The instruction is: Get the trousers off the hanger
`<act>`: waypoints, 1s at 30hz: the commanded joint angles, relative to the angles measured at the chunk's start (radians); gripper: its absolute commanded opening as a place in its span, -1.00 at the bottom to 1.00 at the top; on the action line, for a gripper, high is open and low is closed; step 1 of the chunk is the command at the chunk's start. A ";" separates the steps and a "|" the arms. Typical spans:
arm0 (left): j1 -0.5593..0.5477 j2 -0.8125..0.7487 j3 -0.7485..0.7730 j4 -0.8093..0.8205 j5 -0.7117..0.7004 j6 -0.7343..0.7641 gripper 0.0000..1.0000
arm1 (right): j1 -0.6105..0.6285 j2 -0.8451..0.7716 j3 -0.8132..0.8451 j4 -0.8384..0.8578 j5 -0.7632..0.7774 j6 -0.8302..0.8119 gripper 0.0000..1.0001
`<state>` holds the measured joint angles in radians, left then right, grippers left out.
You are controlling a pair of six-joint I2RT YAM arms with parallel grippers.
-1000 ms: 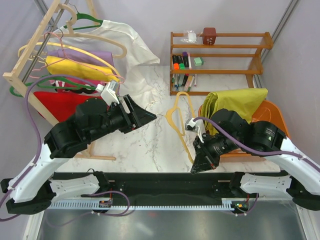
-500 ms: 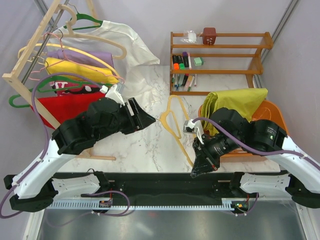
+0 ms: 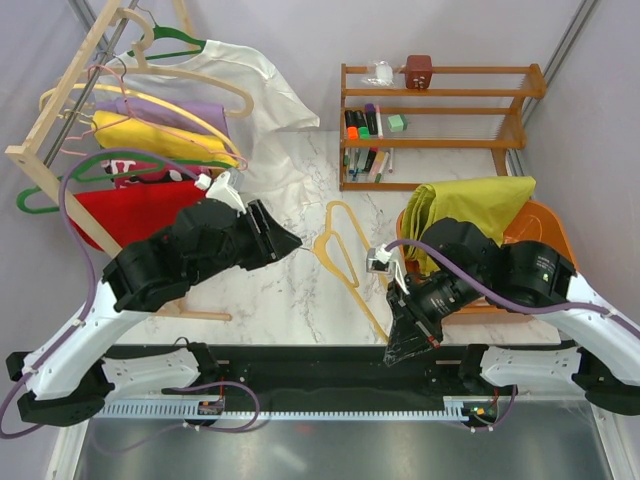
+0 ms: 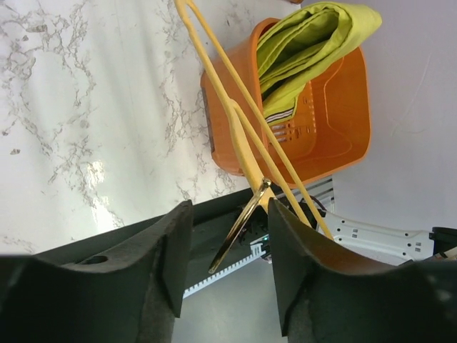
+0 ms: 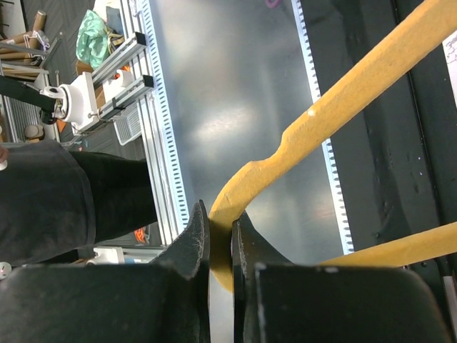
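Bright, even light falls from above, and the counter [image 3: 300, 290] carries only soft, faint shadows beneath the arms. In the left wrist view a pale glare patch sits on the marble, and the left gripper [image 4: 228, 211] looms dark and blurred. The right gripper [image 5: 220, 214] is likewise soft. Past the counter's near edge the steel sheet [image 5: 214, 121] shines, and a small glint marks the hanger [image 5: 343, 93].

Marble tabletop [image 3: 290, 285] left of the orange basket [image 3: 545, 225] is mostly open, just the hanger [image 4: 235, 128] slanting across; wooden shelf [image 3: 440, 110] right behind.
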<state>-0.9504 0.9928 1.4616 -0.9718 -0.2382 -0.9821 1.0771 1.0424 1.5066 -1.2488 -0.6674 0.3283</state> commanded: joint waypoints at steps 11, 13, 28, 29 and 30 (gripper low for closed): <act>-0.001 -0.083 -0.089 -0.010 -0.036 -0.243 -0.96 | 0.095 -0.033 0.032 0.006 0.323 -0.092 -1.00; -0.001 -0.101 -0.101 -0.010 -0.038 -0.302 -0.96 | 0.130 -0.033 0.030 -0.003 0.440 -0.101 -1.00; 0.001 -0.088 -0.072 -0.053 -0.010 -0.448 -0.87 | 0.179 -0.019 0.037 0.048 0.756 -0.256 -1.00; -0.001 -0.083 -0.069 -0.056 -0.012 -0.449 -0.71 | 0.179 -0.021 0.029 0.057 0.738 -0.259 -1.00; -0.001 -0.080 -0.063 -0.056 -0.010 -0.446 -0.62 | 0.179 -0.021 0.026 0.060 0.729 -0.262 -0.99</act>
<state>-0.9394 0.9150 1.3697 -0.9550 -0.2955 -1.3876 1.2690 1.0161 1.5043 -1.2747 -0.1219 0.1234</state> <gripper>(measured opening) 0.113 0.102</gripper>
